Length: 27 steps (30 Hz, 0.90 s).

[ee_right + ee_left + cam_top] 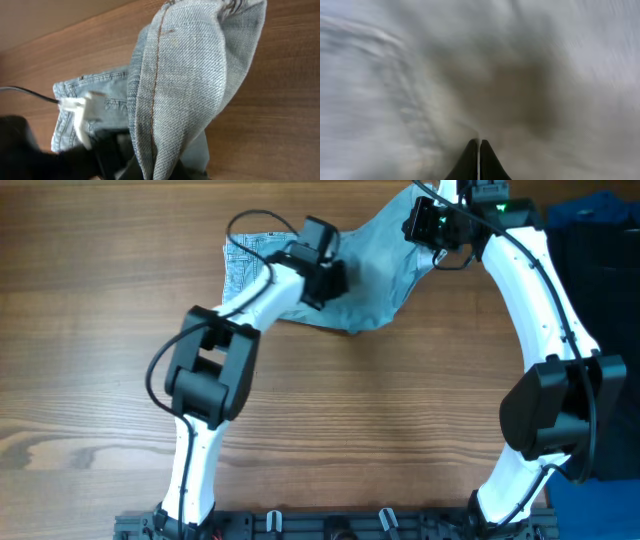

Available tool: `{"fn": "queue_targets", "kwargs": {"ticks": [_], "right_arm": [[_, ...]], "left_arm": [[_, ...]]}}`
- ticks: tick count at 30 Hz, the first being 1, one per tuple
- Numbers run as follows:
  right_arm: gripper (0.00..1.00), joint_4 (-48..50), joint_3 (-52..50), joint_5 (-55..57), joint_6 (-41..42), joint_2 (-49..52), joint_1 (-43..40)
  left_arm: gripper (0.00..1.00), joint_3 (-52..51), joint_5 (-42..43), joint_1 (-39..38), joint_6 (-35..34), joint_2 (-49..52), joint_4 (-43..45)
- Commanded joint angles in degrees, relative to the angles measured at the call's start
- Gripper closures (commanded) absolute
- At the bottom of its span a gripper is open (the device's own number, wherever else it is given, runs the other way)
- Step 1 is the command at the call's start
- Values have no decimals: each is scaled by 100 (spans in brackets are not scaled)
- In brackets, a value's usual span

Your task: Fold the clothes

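The light blue denim shorts [375, 275] lie bunched at the far middle of the wooden table, waistband end to the left [245, 265]. My left gripper [325, 275] is down on the middle of the shorts. In the left wrist view its jaws [479, 143] are shut, with blurred pale denim [420, 75] filling the frame right at the tips. My right gripper [425, 225] is shut on the right end of the shorts and holds it lifted. In the right wrist view a seamed fold of denim [190, 75] rises from the jaws [172, 172].
A dark blue cloth [595, 210] and a black garment [615, 290] lie at the table's right edge, behind my right arm. My left arm's black cable [250, 220] loops over the waistband. Bare wood [380, 410] stretches in front of the shorts.
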Motion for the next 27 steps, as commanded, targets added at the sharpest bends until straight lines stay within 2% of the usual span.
{"fn": "queue_targets", "kwargs": {"ticks": [1, 4, 9, 13, 22, 27], "right_arm": [[96, -136, 442, 24, -74, 85, 138], [96, -127, 544, 334, -55, 87, 376], [96, 151, 544, 632, 142, 229, 772], [96, 439, 544, 505, 570, 452, 1010], [96, 1488, 544, 444, 1296, 719, 1742], [96, 1851, 544, 697, 1342, 977, 2048]], "left_arm": [[96, -22, -157, 807, 70, -605, -68], [96, -22, -160, 1443, 74, -723, -111], [96, -22, -162, 2087, 254, -723, -223], [96, -22, -205, 2317, 529, -723, -439], [96, -24, -382, 2905, 531, -723, -780], [96, -24, -553, 3182, 682, -721, -1025]]}}
